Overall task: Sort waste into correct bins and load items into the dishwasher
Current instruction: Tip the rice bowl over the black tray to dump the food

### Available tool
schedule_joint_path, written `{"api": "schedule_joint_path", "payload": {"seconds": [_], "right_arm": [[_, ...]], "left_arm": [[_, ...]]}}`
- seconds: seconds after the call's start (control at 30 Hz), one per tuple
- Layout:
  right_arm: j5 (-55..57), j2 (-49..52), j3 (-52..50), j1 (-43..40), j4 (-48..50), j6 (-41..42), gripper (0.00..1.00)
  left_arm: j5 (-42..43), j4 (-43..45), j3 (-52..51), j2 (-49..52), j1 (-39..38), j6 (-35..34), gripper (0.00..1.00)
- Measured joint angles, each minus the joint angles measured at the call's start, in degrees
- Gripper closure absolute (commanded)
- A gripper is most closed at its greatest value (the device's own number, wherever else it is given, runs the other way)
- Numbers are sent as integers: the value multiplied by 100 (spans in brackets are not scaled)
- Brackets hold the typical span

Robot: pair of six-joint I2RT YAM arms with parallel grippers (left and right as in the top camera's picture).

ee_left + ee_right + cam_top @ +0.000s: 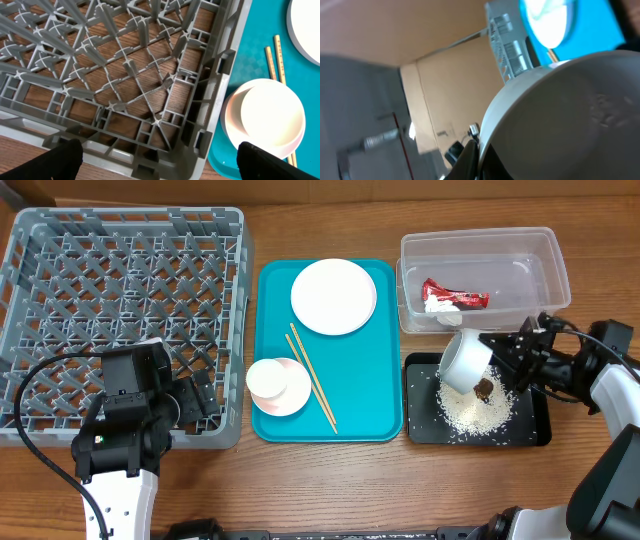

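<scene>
Your right claw (492, 358) is pinching the rim of the white bowl (466, 360), tipped mouth-down over the black tray (545, 436). That reads as a dump: the rice (470, 415) and brown lump (484, 388) lie right under it. The wrapper (455, 296) and tissue (438, 307) sit in the clear tub (480, 238), so dry waste is kept apart from food. The wrist view shows only the bowl's wall, so I can't confirm it's empty. Your left claw (195, 402) is spread and holds nothing, parked over the dish rack (120, 290) at its near-right corner, beside the teal tray (360, 395). That's handy for the pink bowl (292, 398) with the white cup (268, 378) nested inside. The plate (333, 297) and chopsticks (312, 380) wait on that tray. Nothing is racked yet. My guess is the tipped bowl goes across next.
</scene>
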Motion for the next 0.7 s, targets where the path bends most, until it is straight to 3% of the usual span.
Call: {"api": "schedule_joint_path", "payload": {"seconds": [0.27,0.47,0.7], "right_arm": [[-140,0,0,2,46,-382,96],[487,0,-11,2,-116,-151,96],[-46,-11,-2,245,345,-566,96]], "left_arm": [[0,2,0,0,0,0,0],[0,0,0,0,0,0,0],[0,0,0,0,0,2,0]]}}
